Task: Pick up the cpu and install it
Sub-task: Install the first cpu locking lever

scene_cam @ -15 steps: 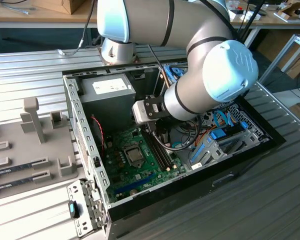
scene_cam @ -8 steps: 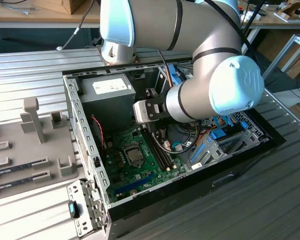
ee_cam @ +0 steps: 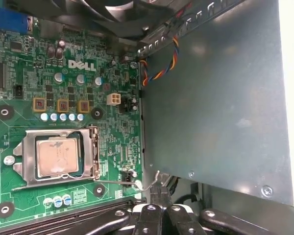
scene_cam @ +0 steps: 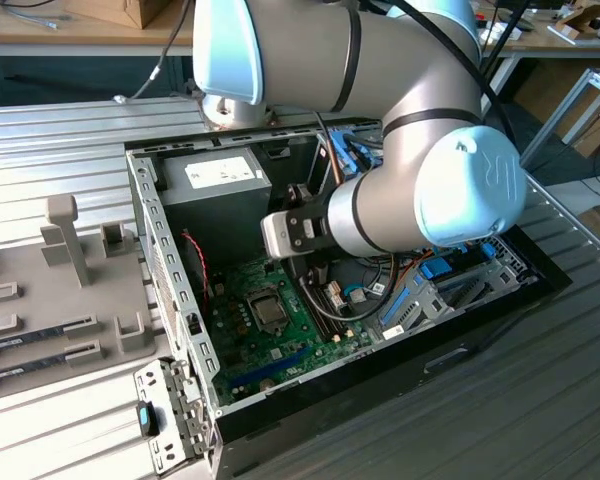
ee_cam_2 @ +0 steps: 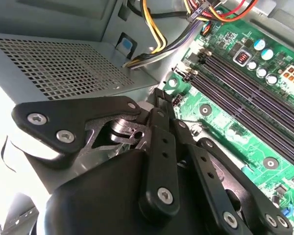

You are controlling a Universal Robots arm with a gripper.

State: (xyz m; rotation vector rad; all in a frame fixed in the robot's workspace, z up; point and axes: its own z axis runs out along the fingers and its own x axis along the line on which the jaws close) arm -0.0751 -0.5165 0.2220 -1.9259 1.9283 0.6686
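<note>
The cpu [ee_cam: 58, 156], a silver-grey square, lies flat in the motherboard's socket with the metal socket frame [ee_cam: 94, 152] folded down around it. In the exterior view the socket [scene_cam: 270, 312] sits mid-board, with a grey square in it. My gripper [ee_cam: 156, 198] is beside the socket, off the cpu, its black fingers drawn together with nothing between them. The thin wire socket lever [ee_cam: 130, 184] runs along the frame's side, and its hooked end reaches my fingertips. In the second wrist view my gripper [ee_cam_2: 160, 98] points down at the board's edge by the grey box.
The open computer case [scene_cam: 160, 250] surrounds the green motherboard [scene_cam: 235, 330]. The big grey box with a white label [scene_cam: 215, 180] stands close beside my gripper. Long black memory slots [ee_cam_2: 245, 105] and bundled cables [ee_cam_2: 152, 34] lie near. A grey holder with sticks [scene_cam: 40, 335] sits at the exterior view's left.
</note>
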